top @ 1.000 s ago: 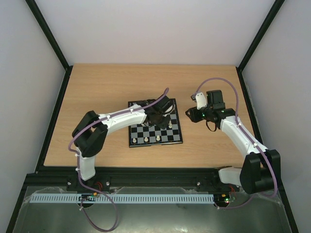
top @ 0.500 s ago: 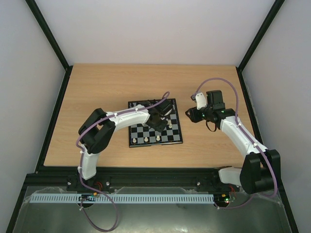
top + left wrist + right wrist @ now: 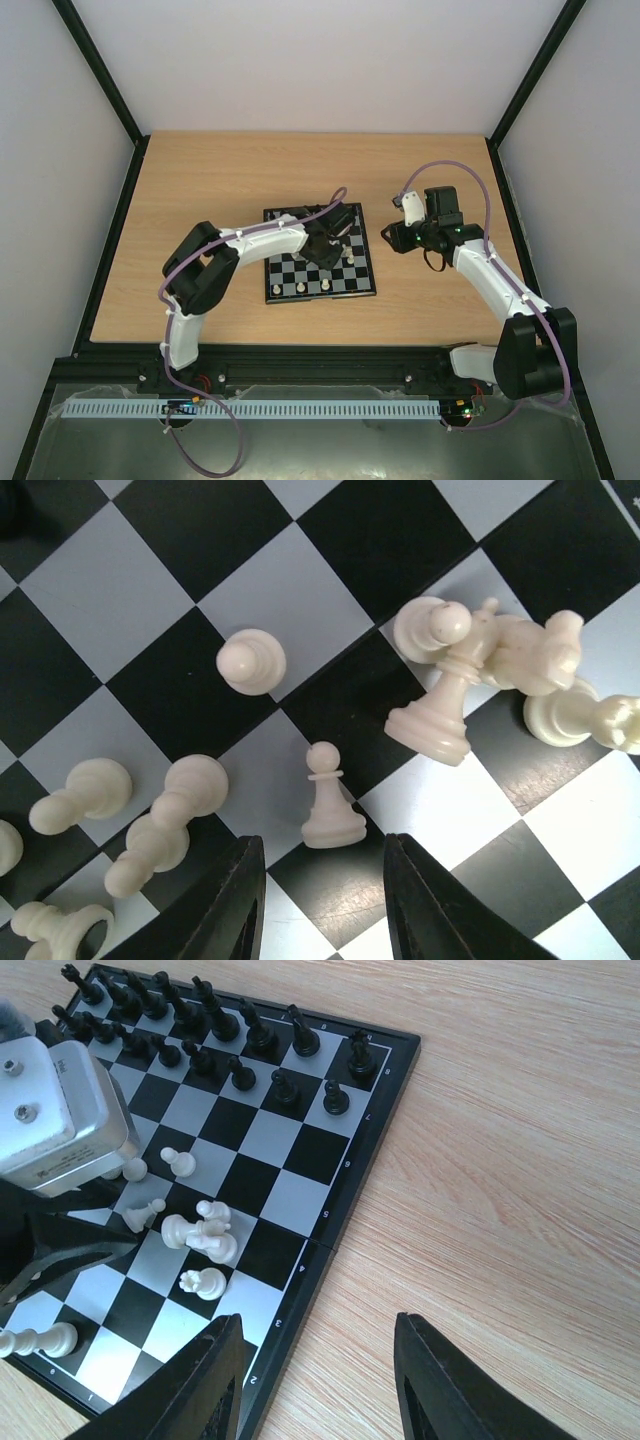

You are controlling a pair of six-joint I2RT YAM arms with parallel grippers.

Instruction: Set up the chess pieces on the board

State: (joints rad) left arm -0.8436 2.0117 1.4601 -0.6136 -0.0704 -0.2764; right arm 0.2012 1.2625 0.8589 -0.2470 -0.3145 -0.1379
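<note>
The board lies in the middle of the worktop, between the two arms. The left claw hangs low over the board's right half. Its two dark fingers are parted to a moderate gap and nothing is between them.

A small white pawn has its base on a dark square just ahead of the fingertips. It is in line with the gap but outside it, and it touches neither finger. Whether it stands or lies on its side I cannot tell. Beyond it and to the left, a second white pawn stands upright.

Right of the claw's line, a heap of white pieces lies tumbled together, each touching the next. On the other side, several white pieces stand upright near the left finger.

The right claw hovers off the board's right edge, over the bare wood beside it. Its fingers are spread wide and hold nothing. Seen from its wrist, the black pieces stand in two rows along the board's far edge, well apart from this claw. The white heap lies ahead of it and to the left.
</note>
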